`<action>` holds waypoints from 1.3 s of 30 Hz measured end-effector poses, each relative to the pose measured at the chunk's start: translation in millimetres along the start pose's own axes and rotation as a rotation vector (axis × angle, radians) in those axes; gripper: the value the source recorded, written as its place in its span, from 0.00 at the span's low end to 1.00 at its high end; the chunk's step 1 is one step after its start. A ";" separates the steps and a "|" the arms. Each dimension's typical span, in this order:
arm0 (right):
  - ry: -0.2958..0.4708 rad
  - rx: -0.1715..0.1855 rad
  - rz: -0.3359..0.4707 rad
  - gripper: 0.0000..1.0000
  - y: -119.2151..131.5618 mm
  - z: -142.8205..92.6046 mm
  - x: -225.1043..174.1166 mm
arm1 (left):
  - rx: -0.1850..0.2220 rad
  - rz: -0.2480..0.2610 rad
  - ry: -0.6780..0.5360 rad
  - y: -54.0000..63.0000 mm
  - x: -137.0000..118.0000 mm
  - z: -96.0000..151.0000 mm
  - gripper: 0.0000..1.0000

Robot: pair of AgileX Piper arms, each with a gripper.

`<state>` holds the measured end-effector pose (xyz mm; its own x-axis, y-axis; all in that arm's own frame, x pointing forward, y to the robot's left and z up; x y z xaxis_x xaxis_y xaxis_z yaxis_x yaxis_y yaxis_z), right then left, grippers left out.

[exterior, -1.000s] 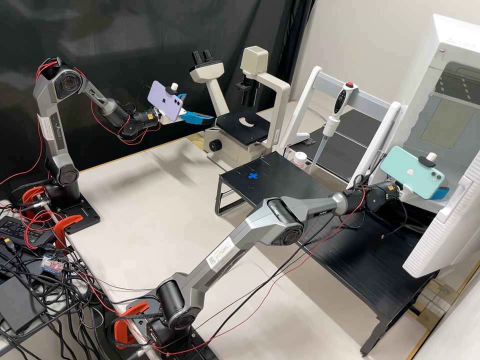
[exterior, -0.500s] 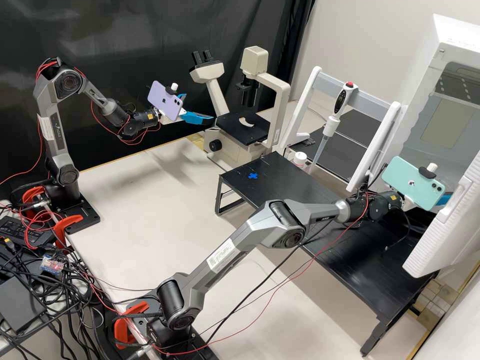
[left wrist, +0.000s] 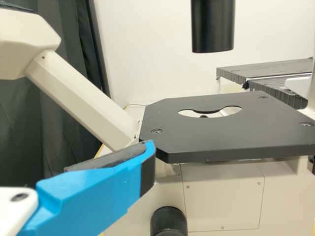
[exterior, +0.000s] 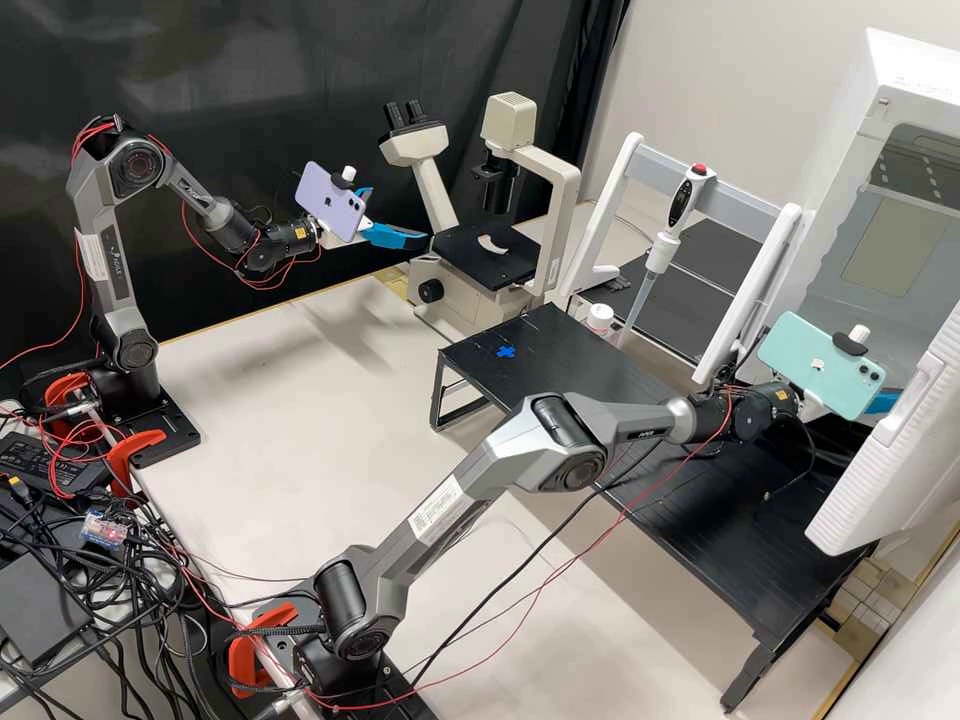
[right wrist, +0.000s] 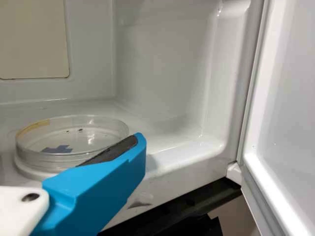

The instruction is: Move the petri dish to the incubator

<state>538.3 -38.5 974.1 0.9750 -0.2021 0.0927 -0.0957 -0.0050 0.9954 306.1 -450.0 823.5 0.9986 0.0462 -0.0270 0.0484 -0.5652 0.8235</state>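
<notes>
Right gripper (exterior: 884,402), in the high view, reaches in at the mouth of the incubator (exterior: 900,90), just below its phone (exterior: 820,365). Beside it hangs the open door (exterior: 885,460), and beneath lies the black stand (exterior: 700,520). Left gripper (exterior: 398,214) is well apart from it, fingers spread and holding nothing; just ahead of its tips is the microscope (exterior: 480,250).

From the left wrist view, one finger (left wrist: 93,196) points towards the stage (left wrist: 236,135), with the focus knob (left wrist: 168,221) near its tip.

By the right wrist view, the right gripper stands wide open. The dish (right wrist: 71,133) lies flat on the incubator floor just ahead of it, its rim beside the black pad (right wrist: 110,151) of one finger; whether that pad touches it, I cannot tell.
</notes>
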 end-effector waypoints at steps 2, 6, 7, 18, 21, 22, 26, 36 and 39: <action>0.006 -0.006 -0.005 1.00 -1.2 0.9 -1.6 | 0.000 0.000 0.000 0.0 0.0 0.0 1.00; 0.027 0.000 -0.010 1.00 2.7 4.2 -13.4 | 0.000 0.000 0.000 0.0 0.0 0.0 1.00; 0.029 0.001 -0.008 1.00 4.9 4.7 -16.3 | 0.000 0.000 0.000 0.0 0.0 0.0 1.00; 0.013 0.061 0.075 1.00 31.3 27.7 -76.3 | 0.000 0.000 0.000 0.0 0.0 0.0 1.00; 0.038 0.075 0.114 1.00 35.4 32.3 -100.5 | 0.000 0.000 0.000 0.0 0.0 0.0 1.00; 0.047 0.083 0.126 1.00 34.8 32.8 -112.3 | 0.000 0.000 0.000 0.0 0.0 0.0 1.00; 0.121 0.102 0.175 1.00 31.2 29.5 -153.9 | 0.000 0.000 0.000 0.0 0.0 0.0 1.00; 0.416 0.114 0.253 1.00 -3.4 -9.5 -285.5 | 0.000 0.000 0.000 0.0 0.0 0.0 1.00; 0.474 0.117 0.224 1.00 -23.0 -19.0 -319.1 | 0.000 0.000 0.000 0.0 0.0 0.0 1.00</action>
<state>233.2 44.7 922.1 0.9091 0.2537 0.3304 -0.3073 -0.1271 0.9431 306.1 -450.0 823.5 0.9986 0.0462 -0.0270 0.0484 -0.5652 0.8235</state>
